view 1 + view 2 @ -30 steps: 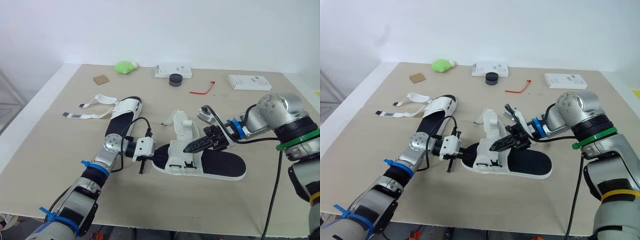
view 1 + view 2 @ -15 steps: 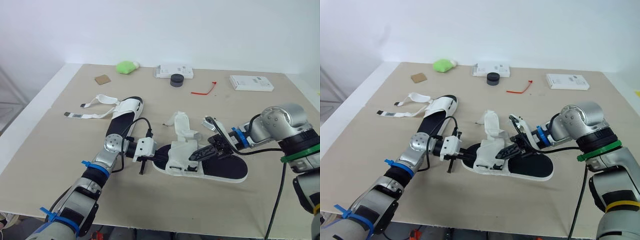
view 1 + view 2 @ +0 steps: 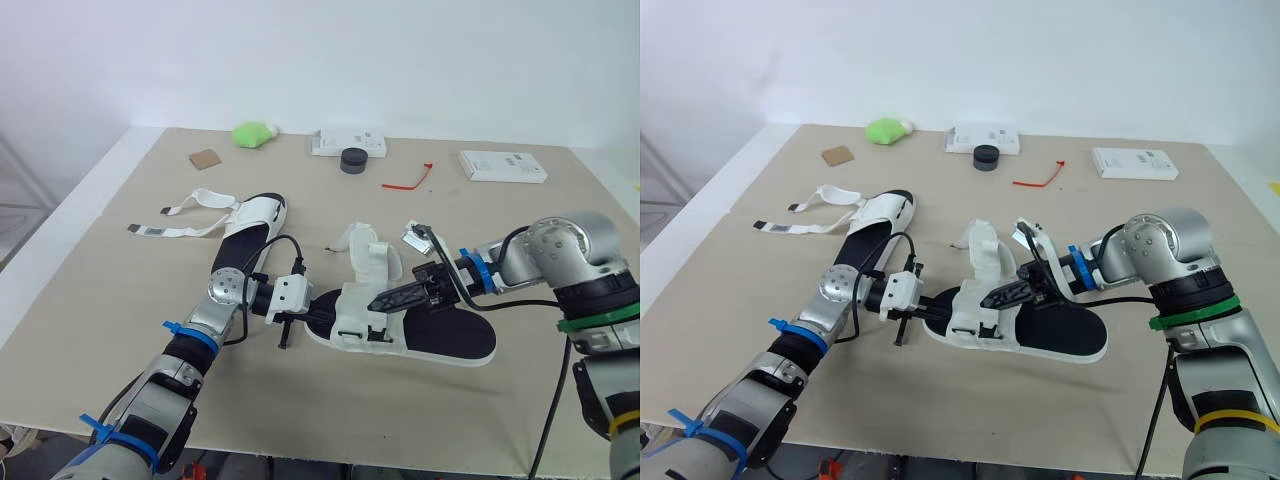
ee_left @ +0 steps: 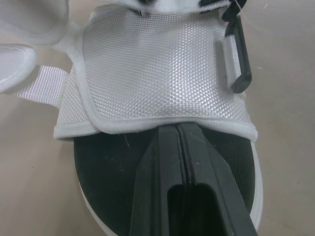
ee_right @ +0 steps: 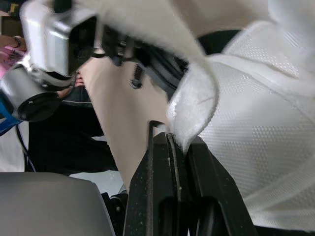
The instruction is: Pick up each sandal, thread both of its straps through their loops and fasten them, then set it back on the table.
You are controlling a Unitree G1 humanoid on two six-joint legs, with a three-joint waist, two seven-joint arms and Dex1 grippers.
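Sandal strap (image 3: 372,260) slightly higher between right fingers (image 3: 395,296)

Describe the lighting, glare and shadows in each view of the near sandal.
Left eye view: soft, even light; the near sandal casts a faint shadow on the table. Left wrist view: a bright sheen on its white mesh. Right wrist view: the strap shows bright against a mostly light background.

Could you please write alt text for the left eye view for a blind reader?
The right tool pinches a white strap of the near sandal on a table; the left tool rests on its sole. A second sandal lies unfastened.
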